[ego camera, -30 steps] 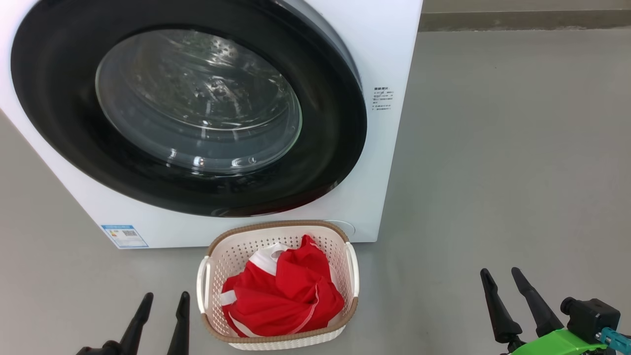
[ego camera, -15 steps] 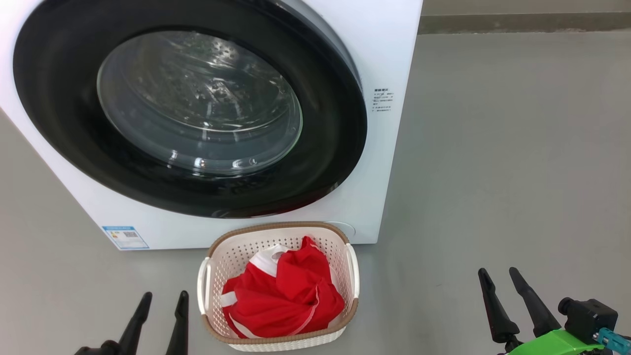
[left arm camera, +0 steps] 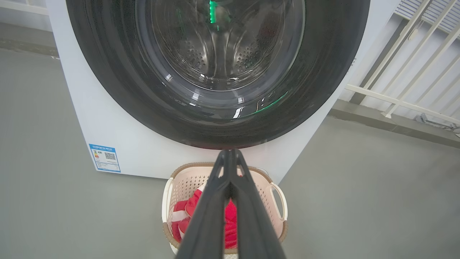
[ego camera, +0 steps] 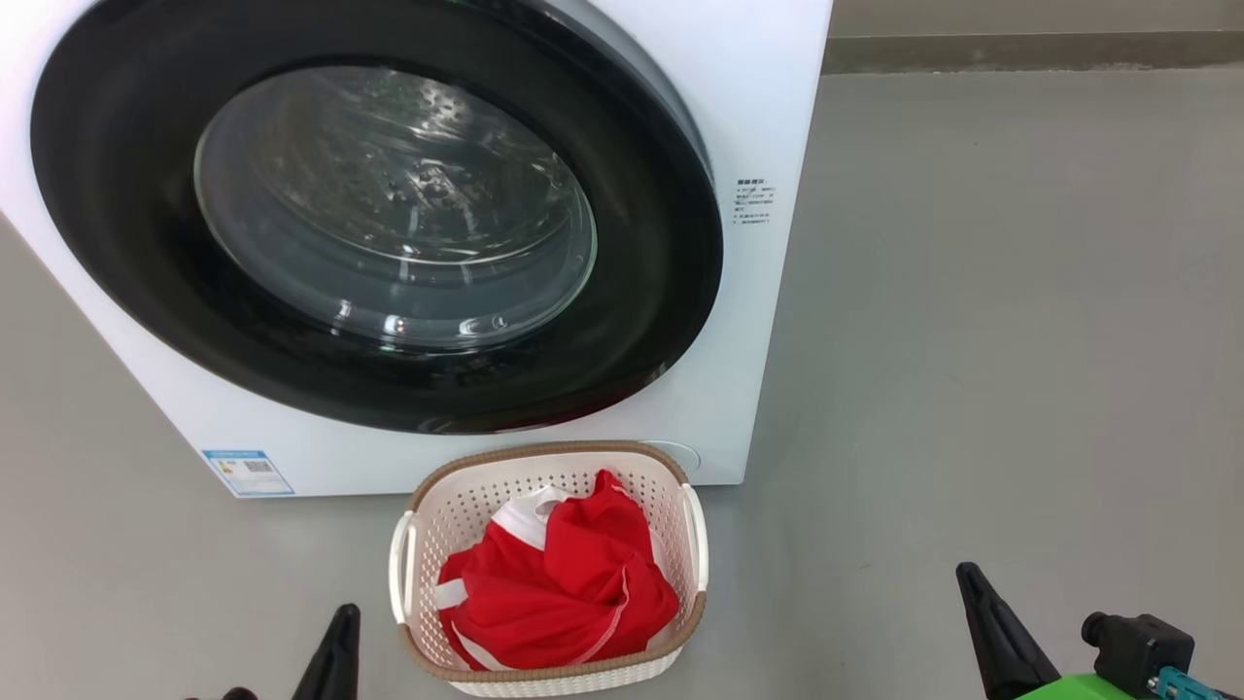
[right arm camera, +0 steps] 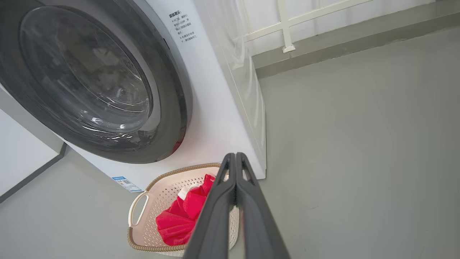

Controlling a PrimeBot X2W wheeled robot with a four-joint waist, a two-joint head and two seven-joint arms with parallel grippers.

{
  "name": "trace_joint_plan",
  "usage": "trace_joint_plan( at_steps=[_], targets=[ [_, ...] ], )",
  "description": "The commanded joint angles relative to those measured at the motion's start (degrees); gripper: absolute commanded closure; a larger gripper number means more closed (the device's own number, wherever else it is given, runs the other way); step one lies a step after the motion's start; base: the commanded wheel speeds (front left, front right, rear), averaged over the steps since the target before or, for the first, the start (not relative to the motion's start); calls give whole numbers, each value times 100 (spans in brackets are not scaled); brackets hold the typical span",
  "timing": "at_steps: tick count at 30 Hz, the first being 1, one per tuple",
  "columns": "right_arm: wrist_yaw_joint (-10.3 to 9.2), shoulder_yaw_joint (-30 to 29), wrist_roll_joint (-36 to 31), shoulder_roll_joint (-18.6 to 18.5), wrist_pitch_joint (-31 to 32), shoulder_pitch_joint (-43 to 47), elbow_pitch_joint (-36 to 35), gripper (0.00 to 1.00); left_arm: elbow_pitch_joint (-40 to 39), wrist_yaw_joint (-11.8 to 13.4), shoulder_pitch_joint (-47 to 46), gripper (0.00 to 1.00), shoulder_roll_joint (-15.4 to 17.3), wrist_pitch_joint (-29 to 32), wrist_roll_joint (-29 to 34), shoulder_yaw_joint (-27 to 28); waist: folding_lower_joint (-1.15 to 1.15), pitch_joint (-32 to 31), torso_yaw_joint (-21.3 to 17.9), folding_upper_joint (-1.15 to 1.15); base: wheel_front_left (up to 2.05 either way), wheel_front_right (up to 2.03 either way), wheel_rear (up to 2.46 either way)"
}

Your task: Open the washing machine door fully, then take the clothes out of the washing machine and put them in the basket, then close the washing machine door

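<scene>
One washing machine, one basket, two grippers

We note the door, whose wide black rim is glossy and mirror-smooth around a clear glass window streaked with reflections. The washing machine has smooth white panels with a soft sheen; through the glass its drum shows as shiny perforated steel. The basket is matt cream plastic pierced with small holes, its rim moulded like brown weave. The clothes are soft, creased red cloth with white trim. The floor is smooth, matt grey.
</scene>
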Motion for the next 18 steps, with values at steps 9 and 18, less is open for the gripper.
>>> trace_joint_plan(
  at_steps=[9,18],
  targets=[
    [0,-98,506,-39,156,-98,-166,100,-126,-4,-79,100,38,143,-577,88,1,-9,-12,0,0,0,0],
    [-1,-176,943,-17,306,-167,-207,100,-130,-6,-148,100,25,294,-1089,150,0,-12,-22,0,0,0,0]
  ],
)
